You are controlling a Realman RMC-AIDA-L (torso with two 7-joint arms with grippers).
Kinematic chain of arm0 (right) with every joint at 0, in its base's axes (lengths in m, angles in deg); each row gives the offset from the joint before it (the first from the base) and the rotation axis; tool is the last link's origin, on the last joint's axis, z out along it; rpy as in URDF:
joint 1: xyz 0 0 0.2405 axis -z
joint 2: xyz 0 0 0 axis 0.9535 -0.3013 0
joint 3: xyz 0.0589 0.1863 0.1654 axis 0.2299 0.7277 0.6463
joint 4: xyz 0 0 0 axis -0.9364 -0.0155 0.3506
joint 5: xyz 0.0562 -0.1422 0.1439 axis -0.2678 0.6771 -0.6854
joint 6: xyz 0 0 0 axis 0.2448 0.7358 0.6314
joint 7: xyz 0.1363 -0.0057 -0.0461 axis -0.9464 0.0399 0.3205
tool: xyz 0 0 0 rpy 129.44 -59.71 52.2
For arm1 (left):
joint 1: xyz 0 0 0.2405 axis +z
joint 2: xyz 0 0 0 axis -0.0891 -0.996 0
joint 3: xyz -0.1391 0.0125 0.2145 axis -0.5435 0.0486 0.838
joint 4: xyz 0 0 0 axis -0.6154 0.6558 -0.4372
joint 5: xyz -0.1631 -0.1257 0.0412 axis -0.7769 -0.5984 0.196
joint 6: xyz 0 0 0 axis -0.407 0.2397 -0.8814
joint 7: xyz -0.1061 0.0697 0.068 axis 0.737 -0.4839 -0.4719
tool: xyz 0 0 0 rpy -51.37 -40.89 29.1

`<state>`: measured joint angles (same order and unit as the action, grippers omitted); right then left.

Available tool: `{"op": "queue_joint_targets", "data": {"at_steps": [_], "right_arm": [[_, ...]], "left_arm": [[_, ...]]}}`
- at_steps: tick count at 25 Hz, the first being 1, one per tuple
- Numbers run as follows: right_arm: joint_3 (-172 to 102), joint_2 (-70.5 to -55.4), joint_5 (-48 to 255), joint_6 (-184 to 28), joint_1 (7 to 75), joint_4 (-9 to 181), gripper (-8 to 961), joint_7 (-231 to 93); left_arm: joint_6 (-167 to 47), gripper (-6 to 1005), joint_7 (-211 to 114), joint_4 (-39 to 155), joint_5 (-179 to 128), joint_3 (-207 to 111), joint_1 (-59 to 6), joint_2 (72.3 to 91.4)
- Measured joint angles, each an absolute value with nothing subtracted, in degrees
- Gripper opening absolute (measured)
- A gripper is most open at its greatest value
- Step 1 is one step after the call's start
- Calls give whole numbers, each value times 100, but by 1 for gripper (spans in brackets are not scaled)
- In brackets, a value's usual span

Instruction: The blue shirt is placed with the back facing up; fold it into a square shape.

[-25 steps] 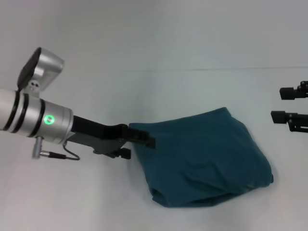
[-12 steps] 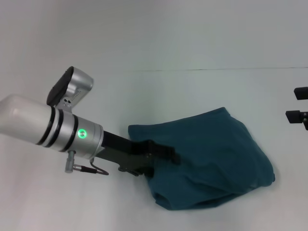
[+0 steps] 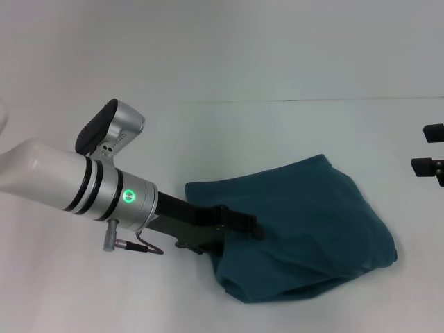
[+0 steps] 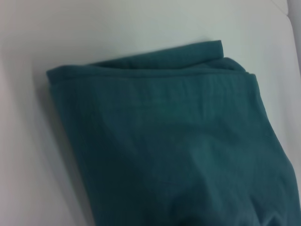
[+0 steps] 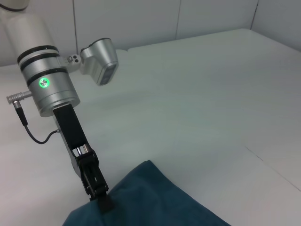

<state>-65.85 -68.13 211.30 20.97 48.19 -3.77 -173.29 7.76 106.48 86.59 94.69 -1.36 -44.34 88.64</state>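
My left tool (image 3: 239, 225) has pushed in over the blue shirt (image 3: 305, 222), whose left edge is now rucked up at the tool; I can't tell its opening. The bundle looks nearly square. My right tool (image 3: 431, 149) sits parked, spread apart.

Robot lab or test cell, not home. Plain white surface (image 3: 291, 62) fills head view, bare apart from single folded blue shirt (image 3: 298, 229). Right wrist view: white panelled wall (image 5: 155, 21) with vertical seams behind surface, panel joint line across tabletop. Silver robot arm (image 3: 104, 191) with green status light, exposed cable. No furniture, no decor.
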Motion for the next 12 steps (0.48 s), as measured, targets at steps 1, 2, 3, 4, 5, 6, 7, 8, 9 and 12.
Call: {"op": "queue_joint_targets", "data": {"at_steps": [1, 2, 3, 4, 5, 6, 7, 8, 9, 12], "right_arm": [[-6584, -6815, 21129, 2097, 4816, -378, 595, -17329], [-6584, -6817, 21127, 2098, 4807, -379, 595, -17330], [-6584, -6817, 21127, 2098, 4807, -379, 595, -17330], [-6584, -6817, 21126, 2096, 4801, -380, 595, -17331], [-6584, -6817, 21126, 2091, 4797, -380, 595, -17330], [-6584, -6817, 21125, 2085, 4792, -381, 595, -17330], [-6584, -6817, 21125, 2078, 4786, -380, 595, -17329], [-6585, -6818, 21127, 2071, 4778, -381, 595, -17329], [-6589, -6820, 21129, 2066, 4773, -380, 595, -17329], [-6598, -6831, 21135, 2060, 4768, -379, 596, -17327]], "left_arm": [[766, 836, 10646, 8664, 9470, -128, -4435, 8867], [742, 835, 10635, 8669, 9471, -124, -4423, 8866], [742, 834, 10635, 8669, 9471, -124, -4423, 8866], [722, 834, 10623, 8674, 9472, -119, -4407, 8864], [712, 833, 10613, 8681, 9472, -103, -4397, 8863], [705, 833, 10604, 8692, 9473, -73, -4391, 8863], [703, 832, 10601, 8697, 9474, -39, -4390, 8862], [702, 832, 10599, 8706, 9474, -13, -4389, 8863], [702, 831, 10595, 8722, 9474, 10, -4389, 8862], [680, 788, 10580, 8741, 9475, 103, -4398, 8866]]}}
